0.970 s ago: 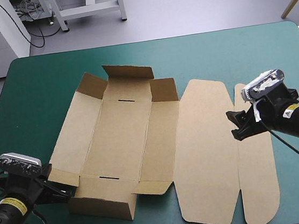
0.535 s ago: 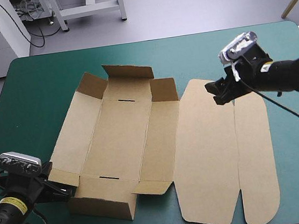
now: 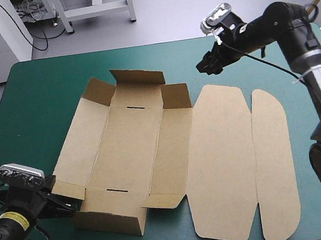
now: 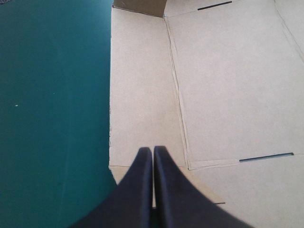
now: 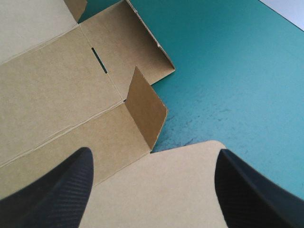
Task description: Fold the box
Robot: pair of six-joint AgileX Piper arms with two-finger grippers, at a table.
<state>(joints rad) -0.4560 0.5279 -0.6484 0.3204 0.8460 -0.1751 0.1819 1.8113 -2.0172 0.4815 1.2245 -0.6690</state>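
Honestly the released right hand hangs just beyond the far-right corner flap of the box, way nearer it than the left hand closed at its near-left corner.

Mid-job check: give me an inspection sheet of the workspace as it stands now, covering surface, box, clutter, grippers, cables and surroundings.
Surface: teal-green cover, bare around the board.
Job's things: brown box unfolded; its near wall is raised, the far flaps stand partly up, and the lid lies flat toward the table's right.
Clutter: nothing seen.
Grippers: left gripper shut, tips over the box's near-left corner. Right gripper open, raised over the lid's far end, touching nothing.
Cables: nothing seen lying on the table.
Surroundings: white cabinet and a white stand beyond the table's far edge.
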